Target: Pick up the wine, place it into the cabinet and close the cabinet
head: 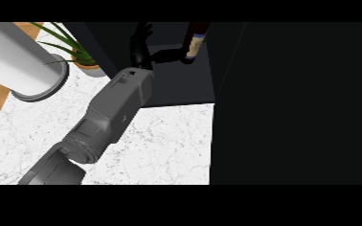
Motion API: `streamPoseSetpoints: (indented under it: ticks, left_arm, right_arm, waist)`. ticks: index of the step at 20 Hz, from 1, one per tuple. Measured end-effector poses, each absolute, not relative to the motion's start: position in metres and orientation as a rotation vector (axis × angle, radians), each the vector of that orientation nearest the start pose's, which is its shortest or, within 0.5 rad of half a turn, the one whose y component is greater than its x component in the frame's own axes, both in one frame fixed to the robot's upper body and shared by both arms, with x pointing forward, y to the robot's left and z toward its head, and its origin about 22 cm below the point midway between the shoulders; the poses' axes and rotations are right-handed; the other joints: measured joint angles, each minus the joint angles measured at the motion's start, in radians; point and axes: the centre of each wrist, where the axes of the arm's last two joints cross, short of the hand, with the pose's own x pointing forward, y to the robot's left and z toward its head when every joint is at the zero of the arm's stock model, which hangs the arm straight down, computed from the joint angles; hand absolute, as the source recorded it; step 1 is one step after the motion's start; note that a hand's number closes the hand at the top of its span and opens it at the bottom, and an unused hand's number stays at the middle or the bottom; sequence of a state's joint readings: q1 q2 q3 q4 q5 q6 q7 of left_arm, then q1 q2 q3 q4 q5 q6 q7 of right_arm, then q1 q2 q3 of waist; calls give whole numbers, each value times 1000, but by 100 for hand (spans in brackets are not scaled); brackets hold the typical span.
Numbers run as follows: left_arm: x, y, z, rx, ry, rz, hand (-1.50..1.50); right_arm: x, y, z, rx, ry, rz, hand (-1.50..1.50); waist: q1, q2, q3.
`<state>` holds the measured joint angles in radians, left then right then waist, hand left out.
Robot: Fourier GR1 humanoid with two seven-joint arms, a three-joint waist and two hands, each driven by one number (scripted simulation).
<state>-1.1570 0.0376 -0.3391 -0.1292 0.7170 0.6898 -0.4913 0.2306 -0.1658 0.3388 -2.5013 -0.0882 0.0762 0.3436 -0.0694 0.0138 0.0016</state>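
Note:
The wine bottle [196,39], dark with a pale label, stands tilted slightly inside the dark open cabinet [180,86], towards its back. My left hand [143,48] reaches into the cabinet just left of the bottle. Its fingers point straight up and away, and its thumb stretches right to touch the bottle's lower part. No finger curls round the bottle. The grey left forearm [120,103] runs in from the lower left across the counter. My right hand shows nowhere.
A large black panel, the cabinet's door [290,105], fills the right side. A potted green plant [79,57] and a white cylinder [28,62] stand on the marble counter [170,143] to the left of the cabinet.

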Motion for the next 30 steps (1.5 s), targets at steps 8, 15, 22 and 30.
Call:
streamPoseSetpoints:
  ticks: [8, 15, 22, 30]
  left_arm:
    - [433, 109, 33, 452, -1616, 126, -150]
    - [432, 104, 35, 340, -1705, 73, -150]
    - [431, 96, 38, 202, -1783, 83, -150]
    - [423, 87, 38, 62, -1851, 102, -150]
  right_arm:
    - [119, -202, 163, 323, -1874, 338, -150]
    - [121, -201, 164, 322, -1878, 325, -150]
    - [119, -199, 165, 336, -1874, 319, -150]
    - [117, -201, 164, 312, -1857, 295, -150]
  waist:
    - [-2, 1, -1]
    - [10, 3, -1]
    - [27, -3, -2]
    - [55, -18, -1]
